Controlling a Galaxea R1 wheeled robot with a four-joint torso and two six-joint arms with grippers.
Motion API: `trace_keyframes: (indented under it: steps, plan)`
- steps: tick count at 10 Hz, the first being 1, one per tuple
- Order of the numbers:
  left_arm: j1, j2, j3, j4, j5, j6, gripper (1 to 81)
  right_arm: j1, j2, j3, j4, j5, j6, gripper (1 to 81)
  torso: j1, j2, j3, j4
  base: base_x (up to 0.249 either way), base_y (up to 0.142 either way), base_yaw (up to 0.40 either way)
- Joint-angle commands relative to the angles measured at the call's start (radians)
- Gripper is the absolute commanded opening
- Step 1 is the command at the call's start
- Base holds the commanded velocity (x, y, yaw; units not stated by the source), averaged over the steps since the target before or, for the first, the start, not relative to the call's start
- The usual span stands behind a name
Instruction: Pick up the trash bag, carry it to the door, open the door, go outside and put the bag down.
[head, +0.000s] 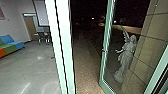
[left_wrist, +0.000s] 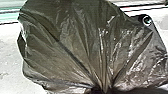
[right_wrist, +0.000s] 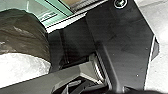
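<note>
The dark trash bag (left_wrist: 75, 47) looms large in the left wrist view, its folds drawn together into a tight neck where my left gripper (left_wrist: 101, 90) is shut on it. Part of the same dark bag (right_wrist: 27, 32) shows in the right wrist view, beside the robot's own plate and jointed bar. How my right gripper stands cannot be made out. In the head view the green-framed glass door (head: 102, 71) stands open at the right of the doorway, with a small handle (head: 104, 51) on its edge.
A pale green-white frame post (head: 65, 47) rises left of the opening. Beyond lies dark paving (head: 86, 60). Behind the glass stand a white winged statue (head: 126, 55) and a tiled wall (head: 152, 37). Indoors at left are a coloured sofa (head: 11, 43) and chairs (head: 43, 36).
</note>
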Motion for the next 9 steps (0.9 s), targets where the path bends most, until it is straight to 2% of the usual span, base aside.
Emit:
trace_keyframes:
  steps: [1, 9]
  plan:
    - [-0.062, -0.001, -0.004, 0.017, 0.058, 0.000, 1.0, 0.036, 0.008, 0.005, -0.006, -0.050, 0.000, 81.1, 0.000, 0.000, 0.000, 0.000, 0.000, -0.098, 0.000]
    - [-0.061, 0.007, -0.004, 0.020, 0.058, 0.000, 1.0, 0.039, 0.009, 0.005, -0.004, -0.037, 0.002, 81.1, 0.000, 0.000, 0.000, 0.000, 0.000, -0.115, 0.000]
